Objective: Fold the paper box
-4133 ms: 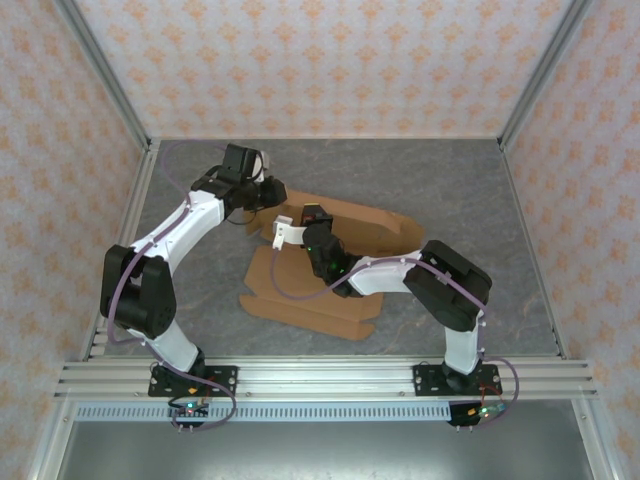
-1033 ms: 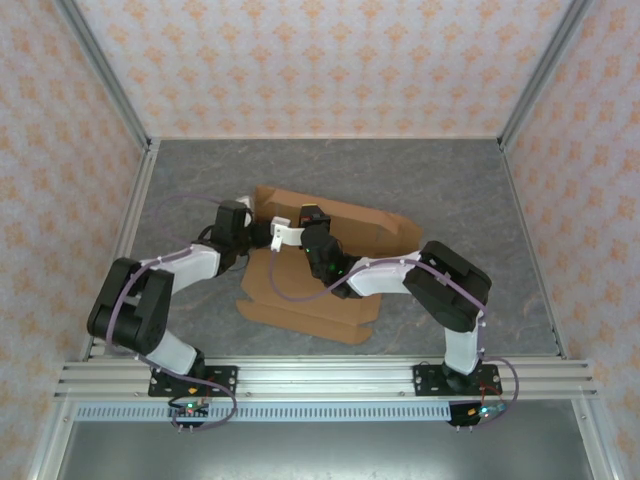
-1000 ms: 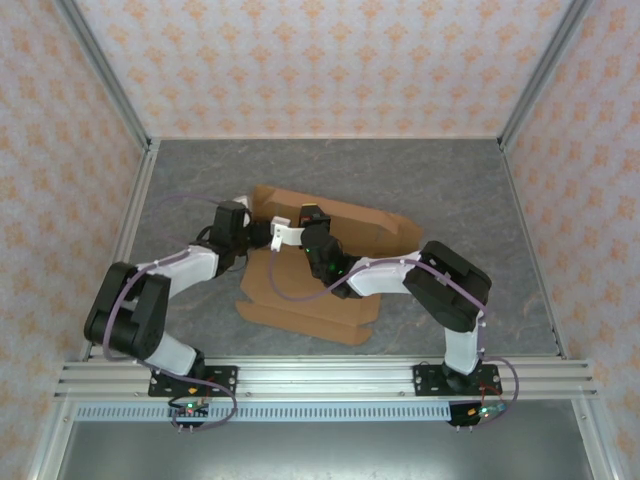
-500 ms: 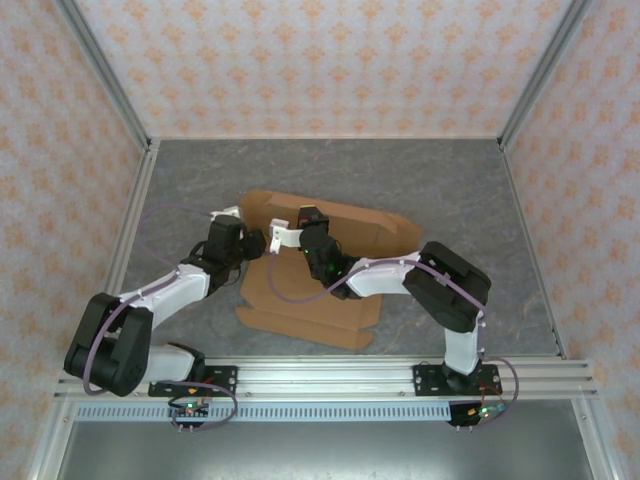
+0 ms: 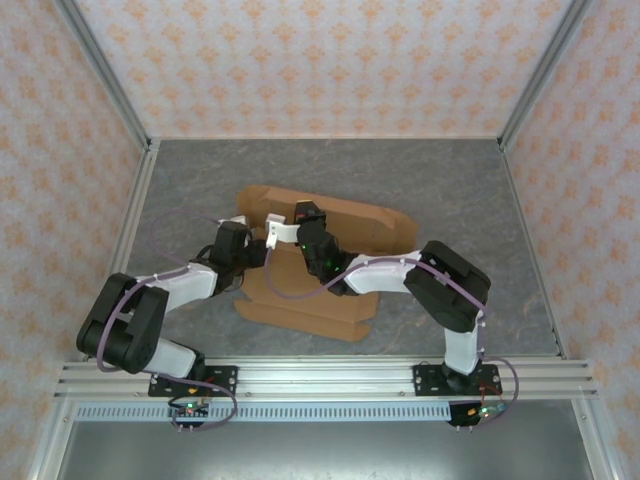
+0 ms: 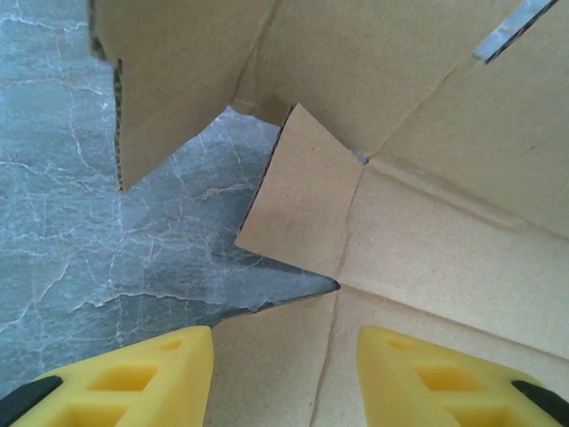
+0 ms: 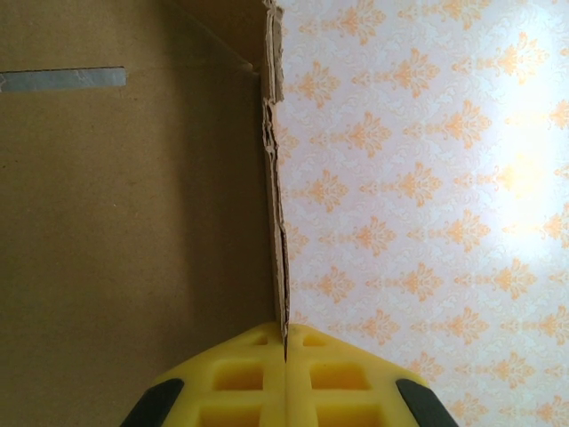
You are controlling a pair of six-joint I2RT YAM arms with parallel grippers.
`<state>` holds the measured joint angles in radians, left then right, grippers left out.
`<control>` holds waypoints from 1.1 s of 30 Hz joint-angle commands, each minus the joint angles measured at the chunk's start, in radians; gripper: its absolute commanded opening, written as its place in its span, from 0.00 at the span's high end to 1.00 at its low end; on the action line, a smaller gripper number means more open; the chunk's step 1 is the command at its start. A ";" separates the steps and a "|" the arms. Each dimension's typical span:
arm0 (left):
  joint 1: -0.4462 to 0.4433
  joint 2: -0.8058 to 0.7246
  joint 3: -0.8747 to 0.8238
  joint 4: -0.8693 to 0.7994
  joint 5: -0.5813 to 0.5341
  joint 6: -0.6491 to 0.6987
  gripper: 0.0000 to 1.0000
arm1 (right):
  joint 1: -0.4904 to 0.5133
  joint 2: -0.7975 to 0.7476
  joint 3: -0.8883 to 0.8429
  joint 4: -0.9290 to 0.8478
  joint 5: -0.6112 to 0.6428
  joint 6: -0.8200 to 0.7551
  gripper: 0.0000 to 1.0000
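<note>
The paper box [image 5: 325, 305] is a brown cardboard sheet, partly folded, lying mid-table with its back panel raised. My right gripper [image 5: 274, 230] is shut on the top edge of a raised wall near the back left corner. In the right wrist view the pads [image 7: 249, 374] pinch that thin cardboard edge [image 7: 276, 178] at the gripper [image 7: 285, 342]. My left gripper [image 5: 256, 254] hangs low at the box's left side. It is open [image 6: 284, 378], with flat cardboard [image 6: 427, 240] and a small corner flap [image 6: 307, 205] beyond its fingertips, and nothing between them.
Grey marbled table [image 5: 200, 180] lies bare around the box. Patterned walls [image 5: 330, 60] with metal corner posts [image 5: 100, 70] close in three sides. An aluminium rail [image 5: 320, 380] carrying the arm bases runs along the near edge.
My left gripper drew back from the box's left wall, dropped lower and nearer, and opened wider. The box's back left corner shifted left. My right gripper kept its pinch.
</note>
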<state>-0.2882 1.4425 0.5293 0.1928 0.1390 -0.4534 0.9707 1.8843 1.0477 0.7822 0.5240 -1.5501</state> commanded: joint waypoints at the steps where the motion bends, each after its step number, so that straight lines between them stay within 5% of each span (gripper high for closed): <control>1: -0.008 0.035 0.029 0.025 -0.062 0.034 0.52 | 0.007 0.008 0.033 -0.008 -0.003 -0.006 1.00; 19: -0.008 0.174 0.098 0.180 -0.080 0.070 0.46 | -0.012 -0.018 0.052 -0.094 -0.031 0.023 1.00; 33: -0.008 0.181 0.119 0.197 -0.098 0.103 0.48 | -0.120 -0.014 0.312 -0.599 -0.125 0.251 1.00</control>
<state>-0.2893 1.6020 0.6155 0.3584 0.0692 -0.3641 0.8600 1.8858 1.3025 0.3130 0.4290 -1.3739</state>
